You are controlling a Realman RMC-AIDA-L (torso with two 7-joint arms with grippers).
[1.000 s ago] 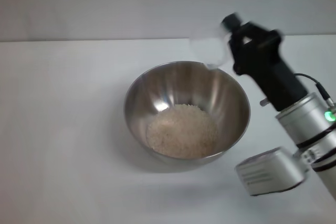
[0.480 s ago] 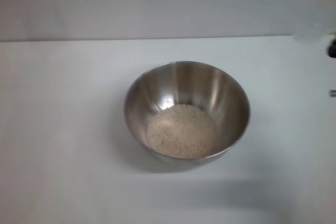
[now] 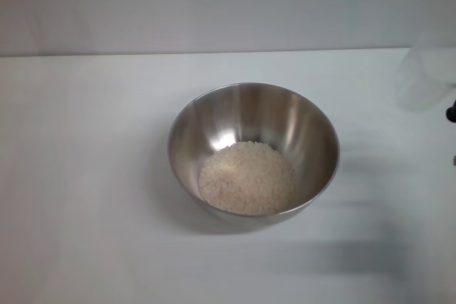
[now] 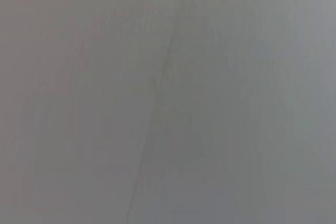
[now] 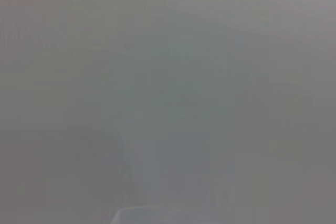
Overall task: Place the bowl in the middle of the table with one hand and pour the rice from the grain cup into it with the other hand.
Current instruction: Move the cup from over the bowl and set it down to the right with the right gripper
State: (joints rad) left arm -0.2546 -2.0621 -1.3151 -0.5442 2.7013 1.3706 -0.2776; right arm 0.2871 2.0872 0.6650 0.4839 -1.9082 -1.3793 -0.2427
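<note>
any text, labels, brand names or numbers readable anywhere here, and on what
None. No text, label, brand or number can be read on the bowl, the rice, the grain cup at the right edge of the head view, or the table. Both wrist views show only plain grey surfaces.

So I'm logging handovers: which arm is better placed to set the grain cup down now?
The right. The grain cup is at the table's right edge beside a dark bit of the right hand; rice already covers the bottom of the bowl. The left arm isn't visible.

No text, label, brand, number or sign can be read anywhere. The bowl [image 3: 254, 149] and the surface [image 3: 85, 176] carry no markings.
</note>
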